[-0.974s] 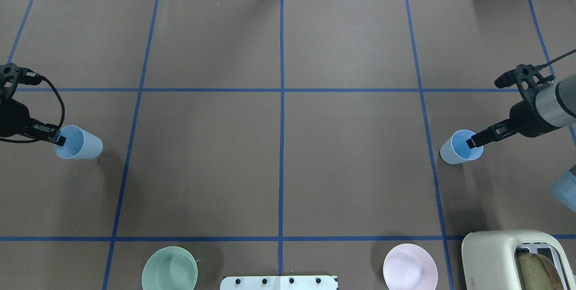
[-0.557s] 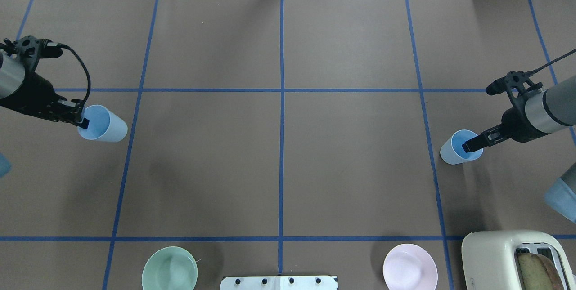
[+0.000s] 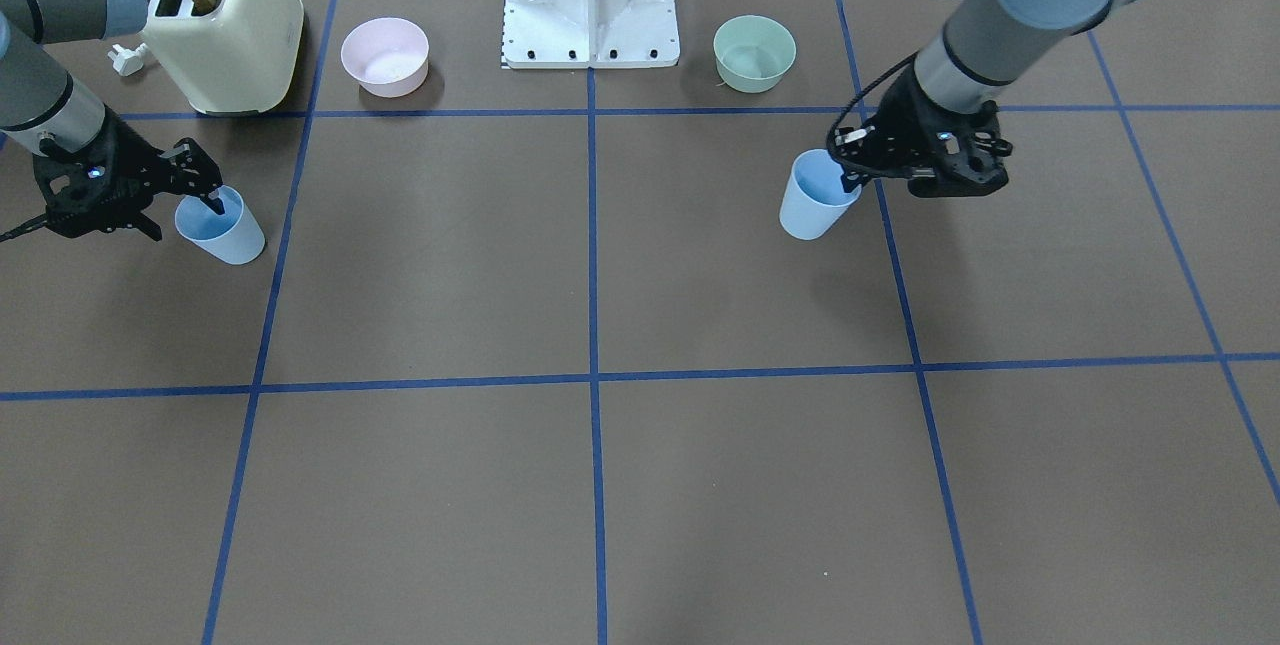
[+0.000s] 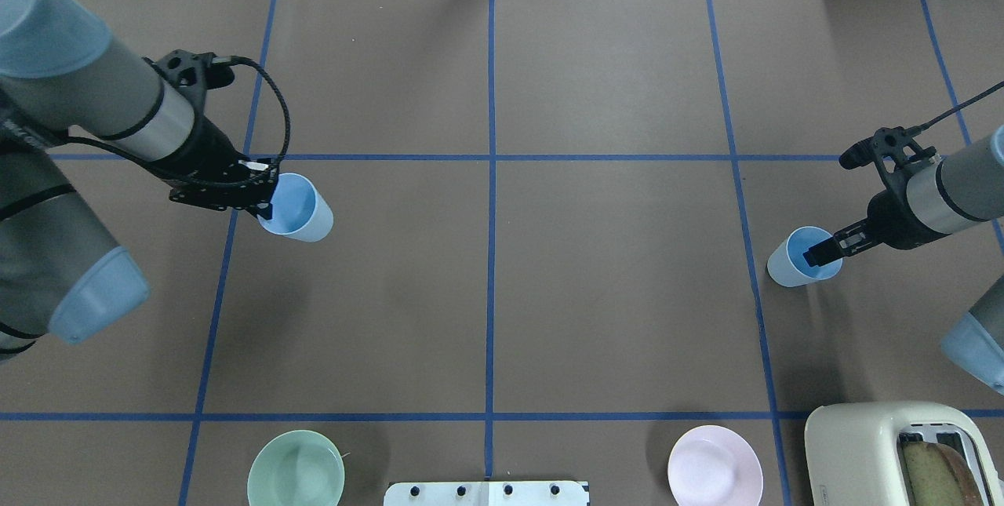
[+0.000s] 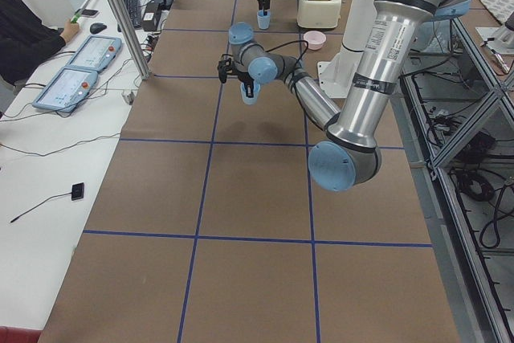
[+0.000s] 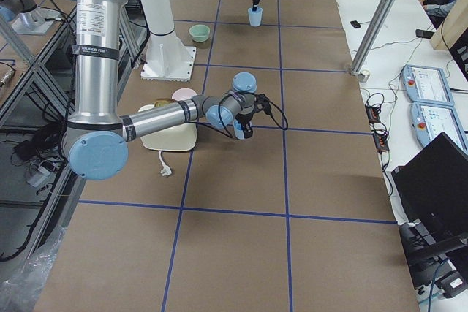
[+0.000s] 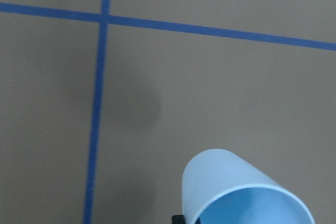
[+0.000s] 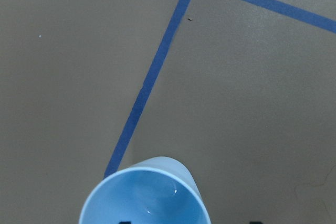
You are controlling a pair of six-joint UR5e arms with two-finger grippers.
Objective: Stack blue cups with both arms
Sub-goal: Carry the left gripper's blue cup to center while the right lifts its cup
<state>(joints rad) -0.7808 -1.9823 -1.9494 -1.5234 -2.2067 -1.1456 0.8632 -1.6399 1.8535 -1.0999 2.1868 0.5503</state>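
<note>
With the left gripper (image 4: 265,210) pinching its blue cup's (image 4: 296,208) rim aloft left of centre, keep it level while crossing toward the right gripper (image 4: 820,252), closing on the other cup (image 4: 798,259) standing far right; the left has swung inward since, the right hardly moved.

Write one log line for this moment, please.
left gripper: shut on left cup, lifted | right gripper: closing on right cup rim, on table | stack: not yet done
</note>
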